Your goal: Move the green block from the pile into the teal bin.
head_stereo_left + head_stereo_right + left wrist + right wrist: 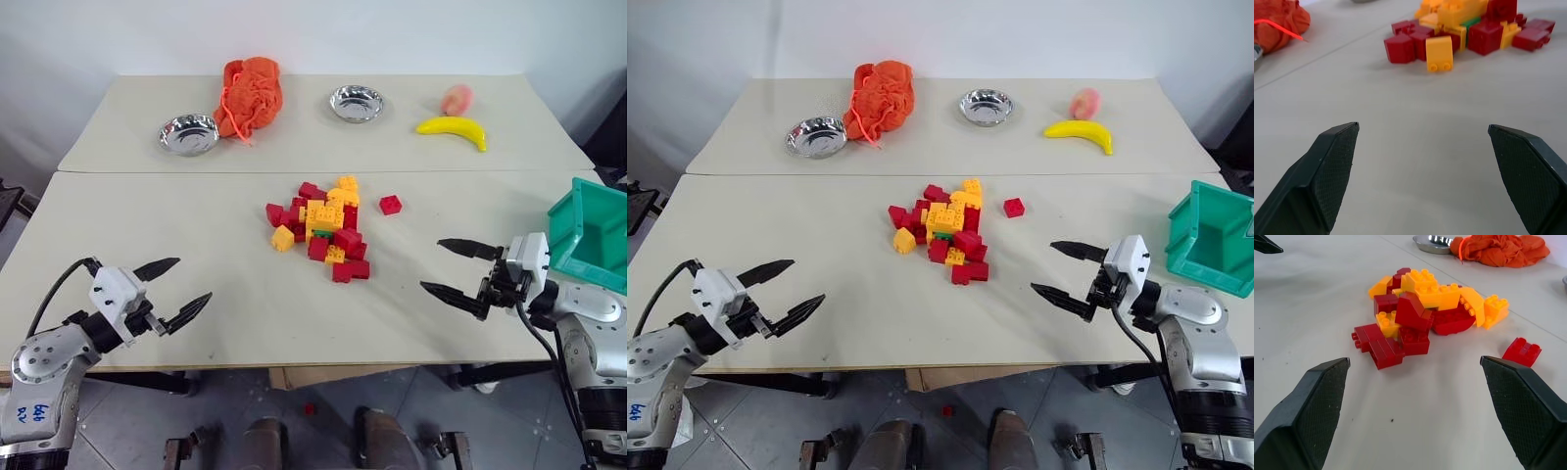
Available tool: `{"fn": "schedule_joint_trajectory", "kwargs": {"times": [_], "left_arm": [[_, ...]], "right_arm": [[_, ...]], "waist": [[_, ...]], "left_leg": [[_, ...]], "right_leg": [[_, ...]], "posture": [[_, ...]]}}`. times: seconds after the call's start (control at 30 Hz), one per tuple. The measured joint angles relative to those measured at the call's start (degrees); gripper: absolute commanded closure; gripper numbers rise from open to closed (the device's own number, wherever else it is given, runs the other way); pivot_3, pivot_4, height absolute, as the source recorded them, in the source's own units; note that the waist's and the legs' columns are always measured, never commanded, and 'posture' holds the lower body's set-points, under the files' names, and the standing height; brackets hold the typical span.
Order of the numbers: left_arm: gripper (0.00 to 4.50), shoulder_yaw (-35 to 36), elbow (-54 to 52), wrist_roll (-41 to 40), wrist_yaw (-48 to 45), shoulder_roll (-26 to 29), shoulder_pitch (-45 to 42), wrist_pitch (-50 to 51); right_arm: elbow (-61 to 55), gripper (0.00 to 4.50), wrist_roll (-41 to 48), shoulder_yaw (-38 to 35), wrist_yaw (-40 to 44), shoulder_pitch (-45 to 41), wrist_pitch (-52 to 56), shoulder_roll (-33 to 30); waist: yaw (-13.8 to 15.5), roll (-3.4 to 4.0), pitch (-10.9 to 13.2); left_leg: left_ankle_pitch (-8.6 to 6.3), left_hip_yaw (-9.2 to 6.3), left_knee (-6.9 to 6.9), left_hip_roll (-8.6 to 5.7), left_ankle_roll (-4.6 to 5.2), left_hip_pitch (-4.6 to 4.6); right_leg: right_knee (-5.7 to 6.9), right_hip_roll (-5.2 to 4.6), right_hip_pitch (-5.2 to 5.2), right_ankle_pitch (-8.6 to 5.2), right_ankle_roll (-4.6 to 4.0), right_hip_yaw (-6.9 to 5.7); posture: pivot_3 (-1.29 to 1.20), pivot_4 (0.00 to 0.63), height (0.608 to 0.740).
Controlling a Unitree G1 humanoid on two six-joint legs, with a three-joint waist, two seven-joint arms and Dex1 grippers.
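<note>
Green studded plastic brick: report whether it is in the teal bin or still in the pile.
In the pile. The green studded plastic brick shows wedged under yellow bricks among the red ones, not in the teal plastic bin.

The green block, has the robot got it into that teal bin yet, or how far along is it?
Nothing is done yet. The green block sits buried in the pile of red and yellow bricks. Nothing is in hand: the left gripper and right gripper hover open and empty either side. Left to do: pick it out and carry it to the teal bin at the table's right edge.
</note>
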Motion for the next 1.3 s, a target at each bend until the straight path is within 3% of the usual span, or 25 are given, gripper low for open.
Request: {"fn": "schedule_joint_trajectory", "kwargs": {"times": [0.27, 0.47, 0.53, 0.63, 0.83, 1.0, 1.03, 1.07, 1.17, 1.3], "left_arm": [[0.0, -2.5, 0.0, -2.0, -5.0, 1.5, -2.7, 3.5], [0.0, -7.0, -1.3, -3.5, -7.9, 1.4, -8.1, 6.2], [0.4, -9.9, -2.3, -3.7, -9.1, -0.1, -10.9, 6.3], [1.13, -13.8, -1.6, -3.1, -11.0, -1.8, -13.9, 5.4], [2.9, -22.1, 4.7, 0.9, -16.2, -5.3, -19.6, 0.0], [4.41, -24.9, 9.4, 1.9, -17.9, -8.3, -24.5, -1.6], [4.5, -25.5, 10.1, 2.2, -18.3, -8.6, -25.4, -1.9], [4.5, -25.9, 11.1, 2.6, -18.7, -8.9, -26.2, -2.2], [4.5, -27.0, 17.1, 4.5, -18.8, -11.4, -31.1, -4.0], [4.5, -27.6, 28.1, 7.5, -18.1, -15.3, -39.6, -7.1]], "right_arm": [[0.1, 0.02, 0.2, -0.2, 0.4, -0.3, -0.1, 0.0], [-2.6, 0.02, 2.8, -4.8, -2.1, 1.8, 1.5, -0.1], [-4.3, 0.0, 3.5, -6.6, -3.4, 3.4, 2.3, -0.1], [-6.6, 0.63, 4.2, -8.1, -5.0, 5.3, 2.6, -0.1], [-11.8, 2.57, 4.5, -10.9, -6.8, 12.2, 2.9, -0.1], [-16.4, 4.24, 4.5, -11.8, -8.1, 15.8, 3.2, -0.1], [-17.2, 4.49, 4.5, -11.9, -8.4, 16.2, 3.5, -0.1], [-17.8, 4.49, 4.5, -12.0, -8.7, 16.4, 3.7, -0.2], [-20.1, 3.84, 6.0, -12.7, -10.3, 18.2, 7.6, -1.0], [-23.2, 2.55, 8.2, -13.1, -10.6, 19.7, 11.5, -1.8]], "waist": [[0.0, 0.0, 0.0], [0.2, 0.0, 0.0], [0.4, 0.01, 0.0], [0.4, 0.01, 0.0], [1.0, 0.02, 0.0], [1.3, 0.02, 0.0], [1.4, 0.01, 0.0], [1.4, 0.02, 0.0], [1.7, 0.01, 0.0], [1.7, 0.0, 0.0]], "left_leg": [[0.0, 0.0, 0.03, -0.01, 0.0, 0.0], [0.0, -0.02, 0.07, -0.01, 0.01, -0.01], [-0.01, -0.01, 0.16, -0.02, 0.02, -0.01], [-0.01, -0.01, 0.19, -0.02, 0.02, 0.02], [-0.02, 0.0, 0.26, -0.03, 0.04, 0.02], [-0.04, 0.0, 0.36, -0.04, 0.06, 0.06], [-0.04, 0.0, 0.37, -0.03, 0.06, 0.04], [-0.04, 0.0, 0.37, -0.04, 0.07, 0.06], [-0.04, -0.04, 0.43, -0.07, 0.09, 0.04], [-0.05, -0.04, 0.45, -0.09, 0.13, 0.04]], "right_leg": [[0.01, 0.0, 0.01, 0.0, 0.0, 0.0], [0.03, 0.0, 0.03, 0.0, 0.0, 0.0], [0.03, 0.0, 0.07, 0.01, 0.01, 0.0], [0.05, 0.01, 0.1, 0.01, 0.01, 0.0], [0.04, 0.01, 0.15, 0.01, 0.03, -0.01], [0.04, 0.01, 0.24, 0.03, 0.06, -0.01], [0.03, 0.02, 0.24, 0.03, 0.06, -0.01], [0.03, 0.01, 0.25, 0.04, 0.07, -0.01], [0.03, 0.01, 0.3, 0.05, 0.09, -0.03], [0.0, 0.01, 0.33, 0.06, 0.12, -0.03]], "posture": [[0.0, 0.15, 0.74], [0.0, 0.15, 0.74], [0.0, 0.15, 0.74], [0.0, 0.15, 0.74], [0.0, 0.15, 0.74], [0.0, 0.15, 0.74], [0.0, 0.15, 0.74], [0.0, 0.15, 0.74], [0.0, 0.15, 0.74], [0.0, 0.15, 0.74]]}}
